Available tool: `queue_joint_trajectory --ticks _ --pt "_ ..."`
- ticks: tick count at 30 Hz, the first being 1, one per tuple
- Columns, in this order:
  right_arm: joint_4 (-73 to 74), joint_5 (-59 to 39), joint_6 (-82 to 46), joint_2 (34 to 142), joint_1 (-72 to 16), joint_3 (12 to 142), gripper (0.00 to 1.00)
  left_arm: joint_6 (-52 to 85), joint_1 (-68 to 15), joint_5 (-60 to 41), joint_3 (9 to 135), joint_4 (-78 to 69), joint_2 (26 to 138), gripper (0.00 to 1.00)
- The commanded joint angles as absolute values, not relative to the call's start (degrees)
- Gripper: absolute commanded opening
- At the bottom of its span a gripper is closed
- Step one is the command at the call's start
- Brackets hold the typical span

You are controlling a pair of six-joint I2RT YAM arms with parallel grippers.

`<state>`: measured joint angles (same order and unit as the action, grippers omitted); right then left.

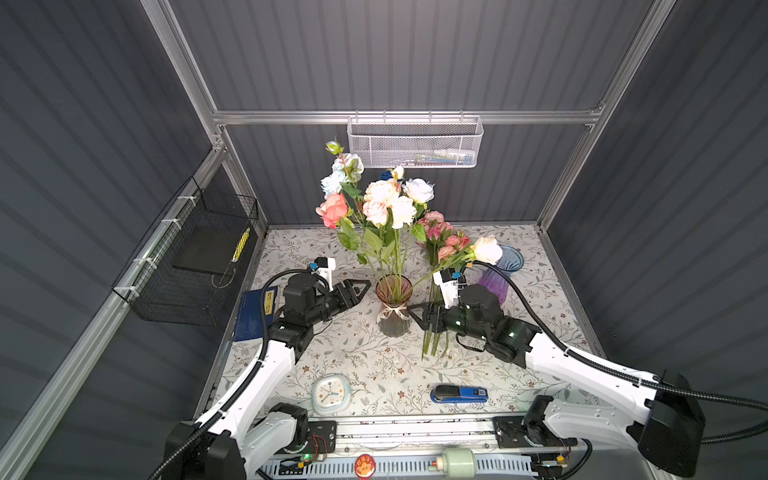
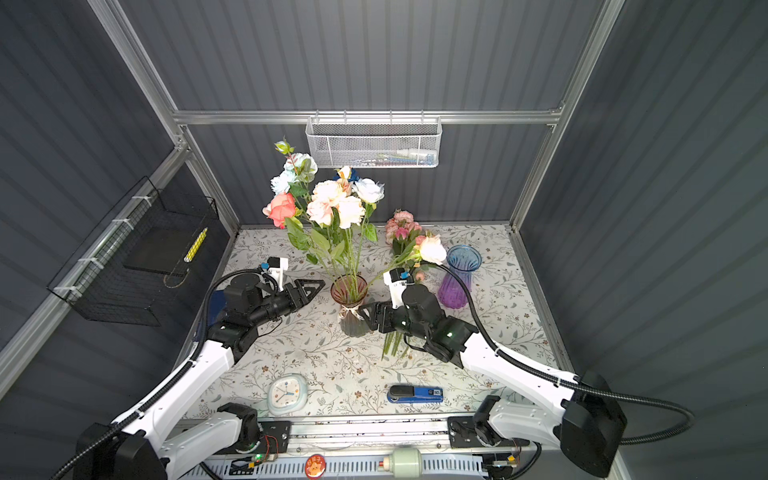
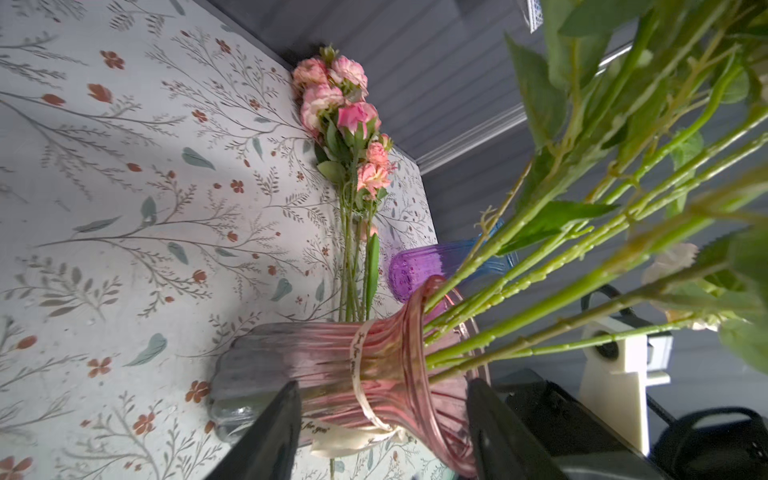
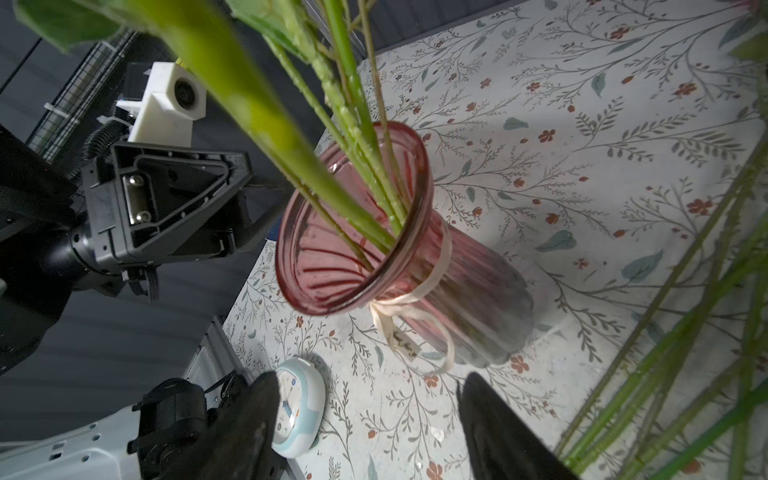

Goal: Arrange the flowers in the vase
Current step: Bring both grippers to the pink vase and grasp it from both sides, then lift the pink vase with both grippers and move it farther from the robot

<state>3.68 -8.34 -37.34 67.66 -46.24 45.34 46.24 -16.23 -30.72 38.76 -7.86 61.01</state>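
- The flowers [image 1: 386, 203] look light, with springy stems and soft blooms. I'd pinch low on bare stem, never the petals.
- Most stand in the pink vase [image 1: 394, 291], mid-table [image 1: 374, 365]. One loose pink bunch [image 1: 440, 241] lies just right of it, blooms toward the back edge.
- Count: two vases (the blue-purple vase [image 1: 498, 274] is empty) and one loose bunch. The stems in the vase overlap too much to count.
- The left gripper [image 1: 365, 289] and right gripper [image 1: 415, 316] flank the pink vase, jaws apart and empty.

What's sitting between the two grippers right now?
The pink vase of flowers stands between the left gripper and right gripper; both top views show it.
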Motion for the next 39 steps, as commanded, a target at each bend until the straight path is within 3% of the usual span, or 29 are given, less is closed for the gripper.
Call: queue_joint_trajectory --ticks 1,7,15,24,39 --pt "5.84 -9.86 -37.72 70.59 -44.97 48.66 0.71 47.46 -16.17 -35.83 41.66 -12.64 63.26 0.6" --pt "5.24 -10.63 -37.91 75.98 -43.62 52.92 0.65 47.9 -16.43 -37.28 42.99 -13.23 67.53 0.48" --pt "3.16 -9.41 -37.68 78.99 -43.47 55.5 0.51 47.82 -19.97 -37.22 43.85 -14.19 71.37 0.46" --pt "2.79 -9.54 -37.42 80.47 -43.33 56.84 0.34 46.58 -22.66 -35.51 45.37 -11.78 73.29 0.36" --pt "3.48 -11.52 -36.13 87.13 -41.45 63.8 0.27 48.05 -22.68 -33.33 50.08 -16.52 79.19 0.22"
